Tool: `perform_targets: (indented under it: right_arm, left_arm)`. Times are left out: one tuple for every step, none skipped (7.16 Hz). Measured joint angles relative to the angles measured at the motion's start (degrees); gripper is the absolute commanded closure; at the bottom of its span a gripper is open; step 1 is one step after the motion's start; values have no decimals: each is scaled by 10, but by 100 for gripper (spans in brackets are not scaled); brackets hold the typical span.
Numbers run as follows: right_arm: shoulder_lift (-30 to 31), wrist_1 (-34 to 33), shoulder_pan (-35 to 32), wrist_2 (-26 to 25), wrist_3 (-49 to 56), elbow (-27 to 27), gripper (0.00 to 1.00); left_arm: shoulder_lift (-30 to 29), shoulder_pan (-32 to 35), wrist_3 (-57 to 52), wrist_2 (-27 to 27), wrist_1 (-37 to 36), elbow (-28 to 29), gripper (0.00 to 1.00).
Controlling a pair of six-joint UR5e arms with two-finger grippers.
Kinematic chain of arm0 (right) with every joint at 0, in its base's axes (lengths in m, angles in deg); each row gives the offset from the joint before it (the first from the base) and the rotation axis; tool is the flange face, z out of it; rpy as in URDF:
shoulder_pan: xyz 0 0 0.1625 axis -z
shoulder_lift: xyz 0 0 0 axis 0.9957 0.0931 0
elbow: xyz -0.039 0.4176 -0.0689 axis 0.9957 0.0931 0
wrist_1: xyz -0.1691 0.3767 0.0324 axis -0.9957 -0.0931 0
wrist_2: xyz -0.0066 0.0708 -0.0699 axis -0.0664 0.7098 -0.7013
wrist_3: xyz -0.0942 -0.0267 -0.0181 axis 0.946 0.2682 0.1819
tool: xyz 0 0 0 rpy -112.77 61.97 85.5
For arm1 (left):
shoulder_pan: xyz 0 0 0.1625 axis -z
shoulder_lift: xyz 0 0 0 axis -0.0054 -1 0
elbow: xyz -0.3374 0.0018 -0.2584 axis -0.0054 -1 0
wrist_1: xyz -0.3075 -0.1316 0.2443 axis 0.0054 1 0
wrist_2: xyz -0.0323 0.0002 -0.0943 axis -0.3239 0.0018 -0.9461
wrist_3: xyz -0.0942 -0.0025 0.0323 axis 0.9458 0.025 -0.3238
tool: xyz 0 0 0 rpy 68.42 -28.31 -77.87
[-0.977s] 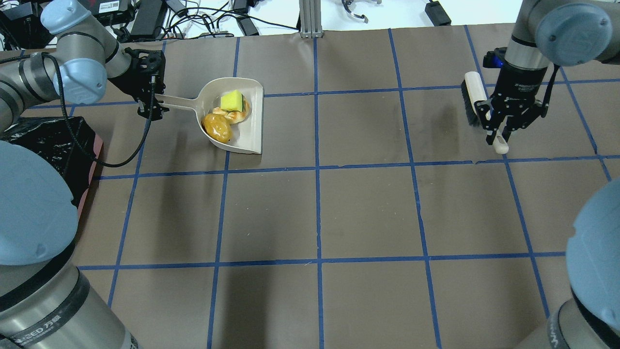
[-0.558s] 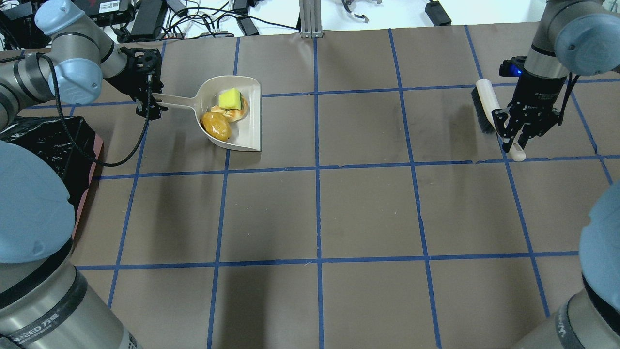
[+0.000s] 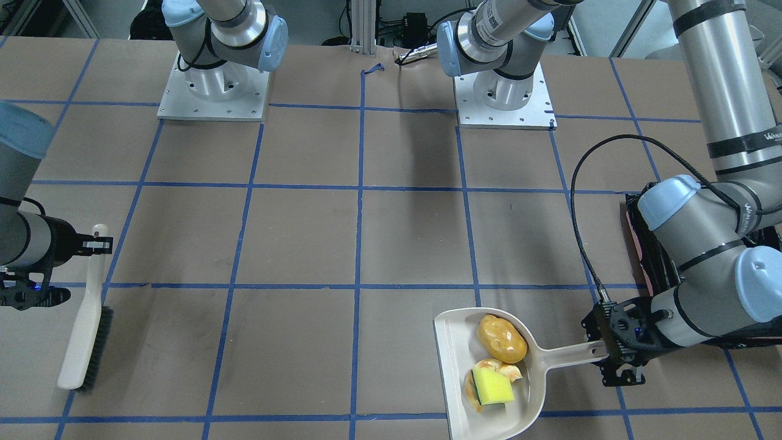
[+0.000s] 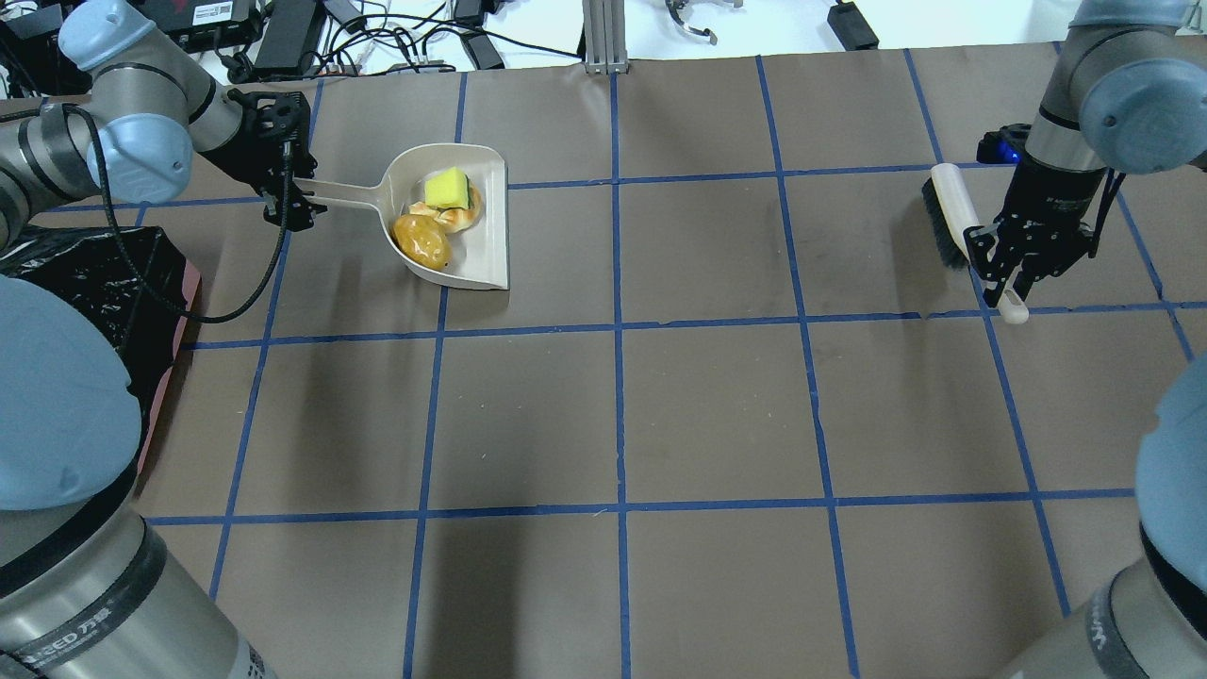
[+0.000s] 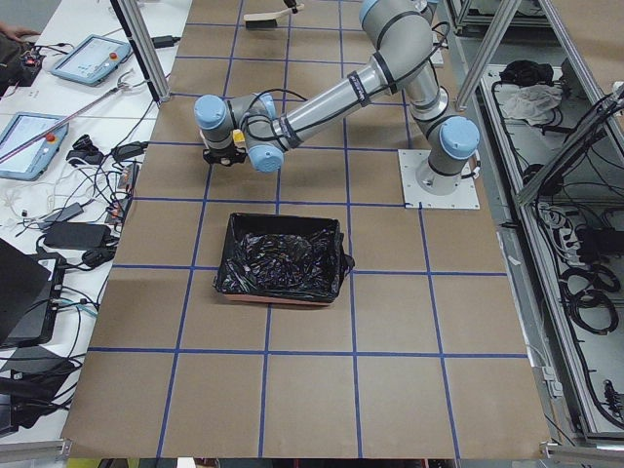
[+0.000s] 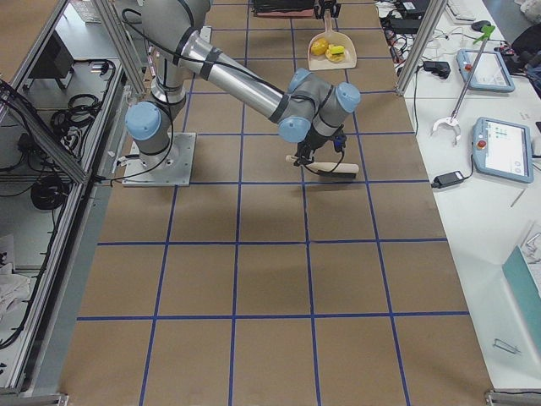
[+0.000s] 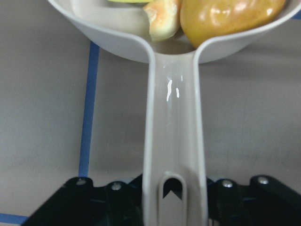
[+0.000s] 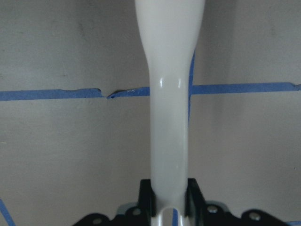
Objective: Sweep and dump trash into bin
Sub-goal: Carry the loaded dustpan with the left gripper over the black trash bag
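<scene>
The trash lies in a beige dustpan: a glossy potato, a bread piece and a yellow-green sponge on top. My left gripper is shut on the dustpan's handle at the far left of the table. The bin, lined with a black bag, sits nearer the robot base, to the left of the pan. At the far right, my right gripper is shut on the white handle of a brush, bristles down.
Brown paper with a blue tape grid covers the table. Cables and power bricks lie beyond the far edge. Both arm bases stand on plates at the robot's side.
My right gripper has carried the brush further right, away from the dustpan. The left gripper and the loaded dustpan have stayed almost still.
</scene>
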Motion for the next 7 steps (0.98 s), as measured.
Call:
perform_targets:
  right_arm:
    - [0,-9,0,-4,0,-7,100]
    - [1,-13,0,-5,1,-11,100]
    - [1,-15,0,-6,1,-13,100]
    - [1,-17,0,-6,1,-14,100]
    - [1,-17,0,-6,1,-14,100]
    - [1,-17,0,-6,3,-14,100]
    - [1,-17,0,-6,6,-15,94]
  left_arm:
    - [0,-4,0,-14,1,0,100]
    - [0,-9,-1,-25,2,0,100]
    - [-1,-12,-1,-32,2,0,100]
    - [-1,-14,-1,-35,2,0,100]
    - [0,-15,-1,-38,2,0,100]
    - [2,-17,-1,-40,6,1,100]
    - [9,-21,-1,-43,17,4,100]
